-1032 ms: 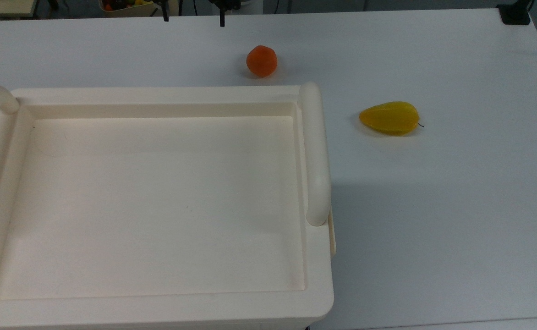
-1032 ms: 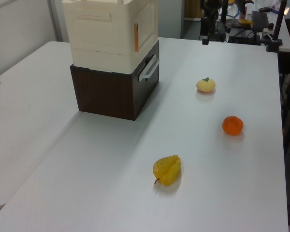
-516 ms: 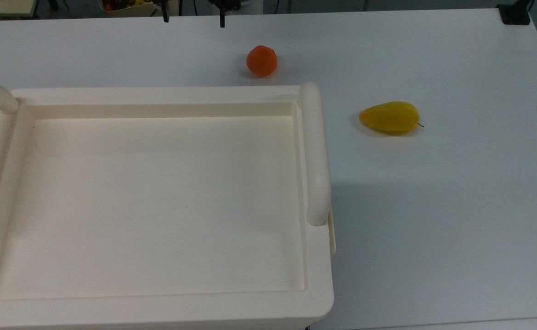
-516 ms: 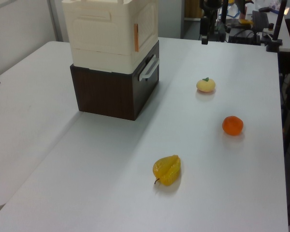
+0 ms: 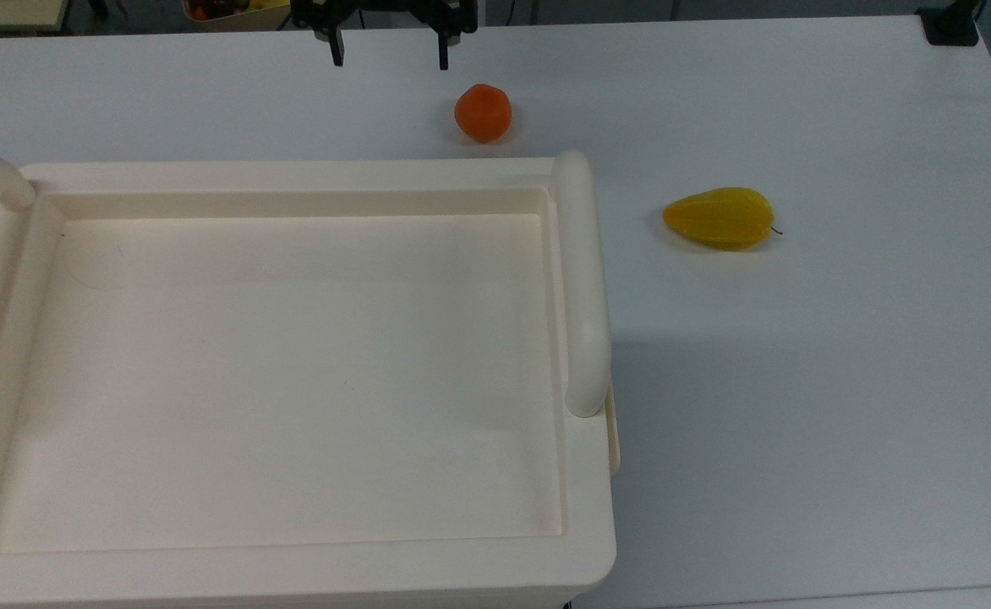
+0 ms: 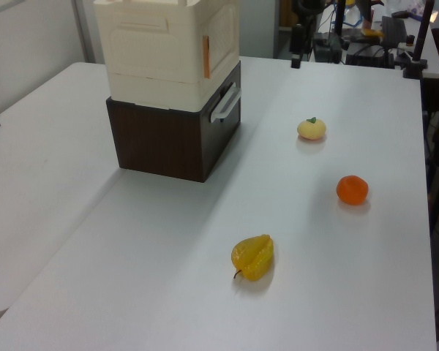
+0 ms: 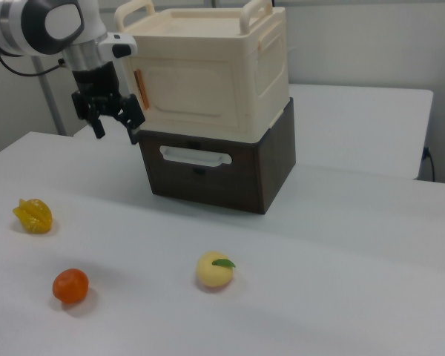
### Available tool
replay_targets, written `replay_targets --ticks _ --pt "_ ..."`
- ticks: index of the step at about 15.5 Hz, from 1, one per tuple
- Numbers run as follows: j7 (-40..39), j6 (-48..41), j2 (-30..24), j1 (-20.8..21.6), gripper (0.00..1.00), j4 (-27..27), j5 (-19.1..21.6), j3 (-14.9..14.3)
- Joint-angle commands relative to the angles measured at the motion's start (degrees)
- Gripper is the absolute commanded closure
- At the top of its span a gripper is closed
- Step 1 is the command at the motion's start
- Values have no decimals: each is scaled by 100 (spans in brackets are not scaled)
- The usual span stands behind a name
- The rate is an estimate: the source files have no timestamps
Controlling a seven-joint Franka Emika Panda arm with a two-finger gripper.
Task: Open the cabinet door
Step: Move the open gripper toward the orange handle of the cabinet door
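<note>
While the tool hangs at the right view's upper left with fingers apart, the cabinet door sits shut just right of it. Judged from here, a careless approach could slip off the door's edge or shove the cabinet across the bench.

cabinet: sitting on top of the drawer box, which is standing on the table
cabinet door: facing the fruit side, lying flush with the cabinet front
gripper: hanging at the right view's left of the door, just beside its edge, above the table
peach: lying in front of the drawer box
orange: lying to the right view's left of the peach
starfruit: lying farthest to the right view's left, well apart from the cabinet
</note>
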Motion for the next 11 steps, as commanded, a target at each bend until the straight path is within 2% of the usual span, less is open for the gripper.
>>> replay_targets --ticks 1,7,11 --pt "-44 820 243 288 0 204 37 -11" --pt "113 2227 560 420 0 345 2 -11" --pt "290 2886 770 517 0 468 -252 -11"
